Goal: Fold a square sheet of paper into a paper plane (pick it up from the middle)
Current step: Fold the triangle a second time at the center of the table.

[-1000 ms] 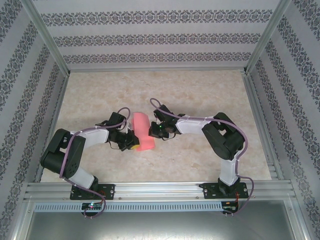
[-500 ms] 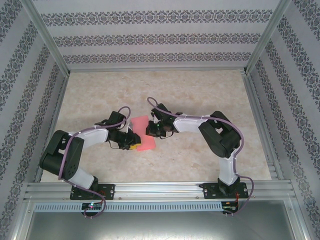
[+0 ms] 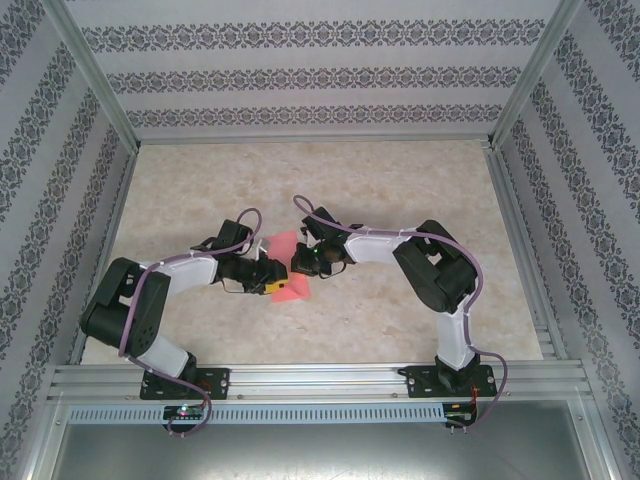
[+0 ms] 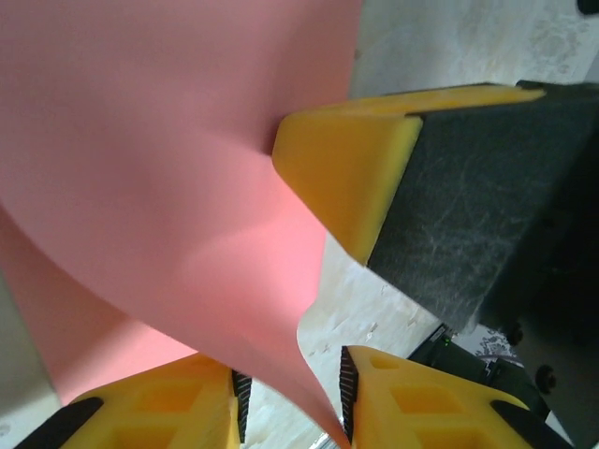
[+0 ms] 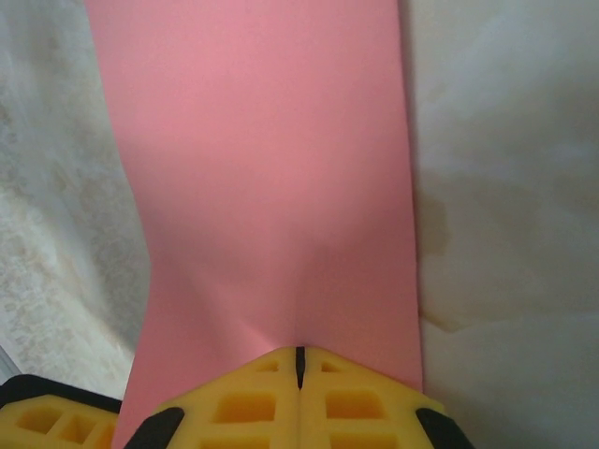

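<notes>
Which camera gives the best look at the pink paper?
The right wrist view: the pink paper stretches away from the shut right gripper, with both side edges visible. The left wrist view has the paper too close, curved and cropped. The top external view shows it as a small, distant pink patch.

We see a sheet of paper, thin, smooth and matt; yellow fingers of dull moulded plastic; a table with a faintly glossy marbled top; rails of brushed metal.

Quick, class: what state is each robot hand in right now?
Left hand: open around the pink paper, not gripping it.
Right hand: closed, holding the pink paper.
</notes>
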### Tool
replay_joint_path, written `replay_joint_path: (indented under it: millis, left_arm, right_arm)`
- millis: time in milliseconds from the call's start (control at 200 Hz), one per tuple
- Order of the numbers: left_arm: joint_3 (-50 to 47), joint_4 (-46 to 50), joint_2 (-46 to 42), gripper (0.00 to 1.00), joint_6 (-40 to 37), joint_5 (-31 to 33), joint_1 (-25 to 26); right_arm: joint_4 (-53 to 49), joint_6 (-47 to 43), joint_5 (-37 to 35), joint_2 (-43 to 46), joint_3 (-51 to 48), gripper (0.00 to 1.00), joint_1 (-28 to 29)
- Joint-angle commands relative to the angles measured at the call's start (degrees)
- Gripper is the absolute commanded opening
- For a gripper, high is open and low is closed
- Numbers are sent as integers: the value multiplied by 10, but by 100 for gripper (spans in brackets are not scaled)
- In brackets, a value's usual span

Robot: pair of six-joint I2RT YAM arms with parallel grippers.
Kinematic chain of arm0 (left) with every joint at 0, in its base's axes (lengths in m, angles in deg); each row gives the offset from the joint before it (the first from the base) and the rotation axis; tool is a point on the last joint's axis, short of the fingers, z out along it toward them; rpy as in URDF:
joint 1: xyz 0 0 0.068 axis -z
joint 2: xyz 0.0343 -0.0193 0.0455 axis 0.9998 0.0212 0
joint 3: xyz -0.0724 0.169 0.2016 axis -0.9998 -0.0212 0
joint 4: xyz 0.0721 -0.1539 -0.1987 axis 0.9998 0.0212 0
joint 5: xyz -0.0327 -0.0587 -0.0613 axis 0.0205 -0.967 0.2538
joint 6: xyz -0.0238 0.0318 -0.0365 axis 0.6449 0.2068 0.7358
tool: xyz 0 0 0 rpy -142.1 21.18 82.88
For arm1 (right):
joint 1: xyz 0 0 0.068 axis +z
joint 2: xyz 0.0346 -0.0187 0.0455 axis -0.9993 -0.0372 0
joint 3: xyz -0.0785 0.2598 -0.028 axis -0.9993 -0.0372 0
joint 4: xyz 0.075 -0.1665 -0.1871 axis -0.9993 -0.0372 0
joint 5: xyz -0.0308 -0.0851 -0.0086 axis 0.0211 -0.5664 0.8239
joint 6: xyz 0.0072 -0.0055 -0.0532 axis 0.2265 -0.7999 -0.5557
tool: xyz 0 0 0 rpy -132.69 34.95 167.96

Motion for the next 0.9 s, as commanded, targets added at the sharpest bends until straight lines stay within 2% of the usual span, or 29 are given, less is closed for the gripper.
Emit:
replay_joint_path:
  millis: [0,250,415,629,894]
  left_arm:
    - [19,-37,14,38,19,-11,-7]
    - [34,-52,33,51,29,-10,-8]
    - [35,-52,45,53,27,-7,-8]
    - [34,-48,54,46,23,0,-8]
    - [36,-43,63,33,18,5,-8]
  right_arm:
    - [-28,-3,11,-9,0,2,-1]
    - [-27,11,28,-16,-2,5,-9]
    - [12,37,45,7,-24,9,-27]
    - [66,48,63,71,-62,18,-52]
    - [53,-24,72,86,-68,26,-51]
